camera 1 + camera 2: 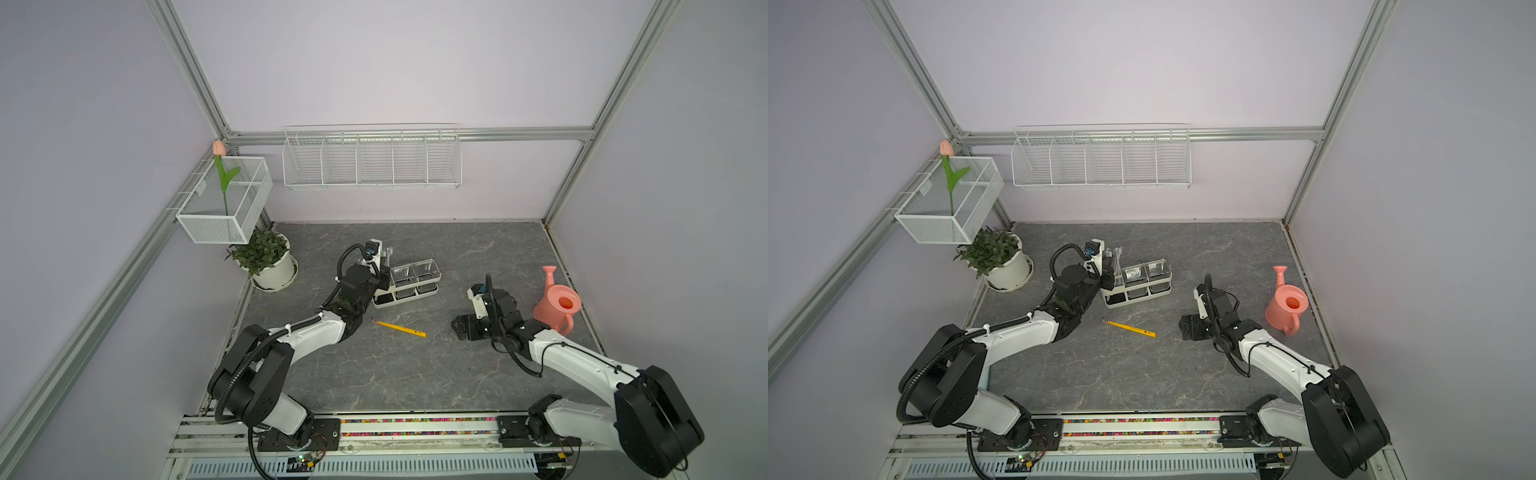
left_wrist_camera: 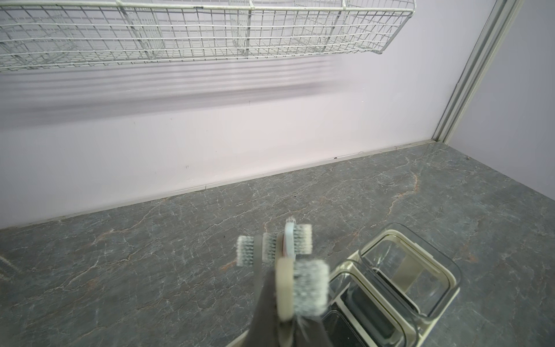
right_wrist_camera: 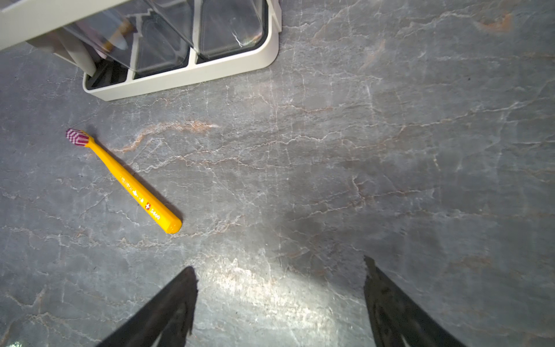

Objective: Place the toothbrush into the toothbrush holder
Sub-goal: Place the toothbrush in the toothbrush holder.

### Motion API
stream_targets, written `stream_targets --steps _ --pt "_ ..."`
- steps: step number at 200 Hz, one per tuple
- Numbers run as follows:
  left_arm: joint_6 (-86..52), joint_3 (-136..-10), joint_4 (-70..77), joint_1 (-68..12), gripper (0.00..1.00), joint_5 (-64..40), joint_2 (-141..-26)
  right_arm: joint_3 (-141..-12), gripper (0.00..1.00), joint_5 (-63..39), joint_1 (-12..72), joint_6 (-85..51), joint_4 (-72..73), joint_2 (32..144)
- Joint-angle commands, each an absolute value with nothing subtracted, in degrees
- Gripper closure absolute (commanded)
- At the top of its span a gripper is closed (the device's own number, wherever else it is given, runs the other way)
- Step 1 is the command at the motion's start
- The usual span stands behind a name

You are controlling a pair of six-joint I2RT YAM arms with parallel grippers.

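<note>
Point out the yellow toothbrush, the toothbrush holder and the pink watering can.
yellow toothbrush [image 3: 132, 184]: right wrist view, middle of its handle.
toothbrush holder [image 3: 192, 76]: right wrist view, front wall of its cream base.
pink watering can [image 1: 547, 311]: in a top view, its body.

free: tabletop [image 1: 415, 374] around yellow toothbrush [image 1: 400, 328] | blocked: toothbrush holder [image 1: 409, 286] bin, left hand [image 1: 384, 277] gripping cream toothbrush [image 2: 285, 288]

Fingers [image 2: 265, 300] pinch a toothbrush [image 2: 285, 290] by the toothbrush holder [image 2: 437, 324].
</note>
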State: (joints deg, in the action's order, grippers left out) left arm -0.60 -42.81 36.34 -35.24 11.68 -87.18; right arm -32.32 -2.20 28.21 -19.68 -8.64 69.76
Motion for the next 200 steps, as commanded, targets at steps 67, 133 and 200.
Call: stream_targets --steps 67,133,200 --pt "-2.98 -42.71 40.04 -34.98 0.96 11.69 -91.91 -32.25 0.11 -2.37 27.69 -19.52 -7.38 70.53" --pt "-2.68 -43.04 40.59 -34.98 0.94 11.24 -93.42 -32.37 0.11 -2.71 27.70 -19.52 -7.30 71.10" --pt "-1.35 -43.64 40.63 -34.99 0.86 10.34 -92.89 -32.41 0.11 -2.97 27.66 -19.57 -7.13 71.71"
